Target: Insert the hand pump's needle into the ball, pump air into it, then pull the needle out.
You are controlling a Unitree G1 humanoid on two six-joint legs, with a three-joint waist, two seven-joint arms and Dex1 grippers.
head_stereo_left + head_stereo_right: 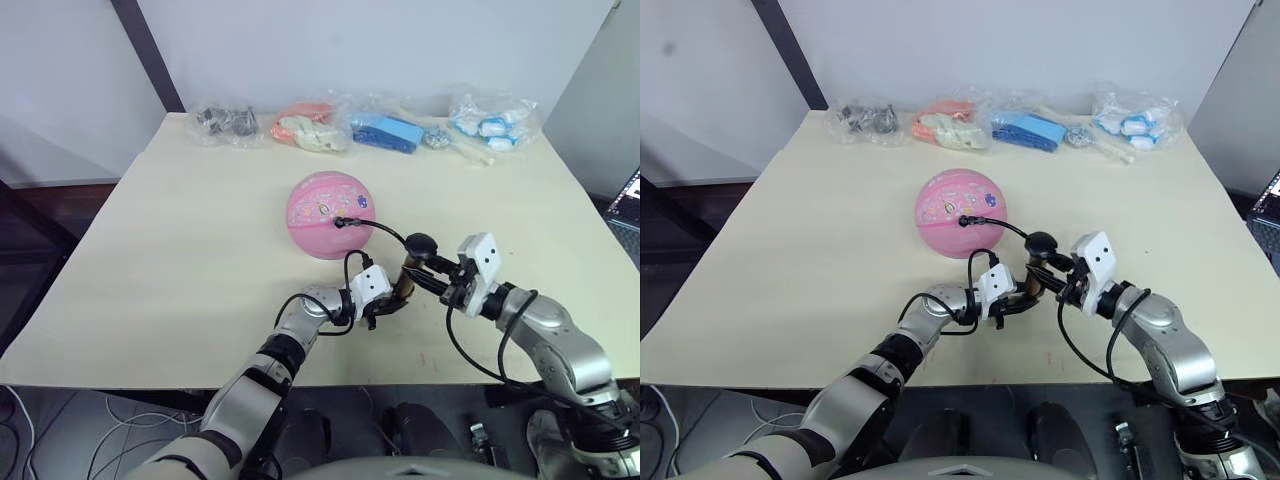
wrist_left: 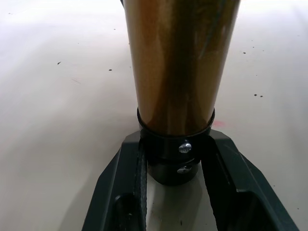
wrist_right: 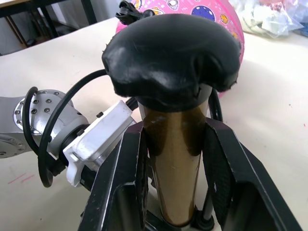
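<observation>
Steadying the upright hand pump (image 1: 405,285) at lower centre, the left gripper (image 1: 378,308) clamps its base while the right gripper (image 1: 440,280) clasps below the knob; the needle (image 1: 340,222) sits in the ball (image 1: 330,213) mid-frame, apparently ready for pumping.

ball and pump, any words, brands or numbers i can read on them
None can be read.
Ball: only small cartoon prints, no legible lettering.
Hand pump: plain gold tube and black knob, no label visible.
Bags at the table's far edge: any print is too small to read.
</observation>
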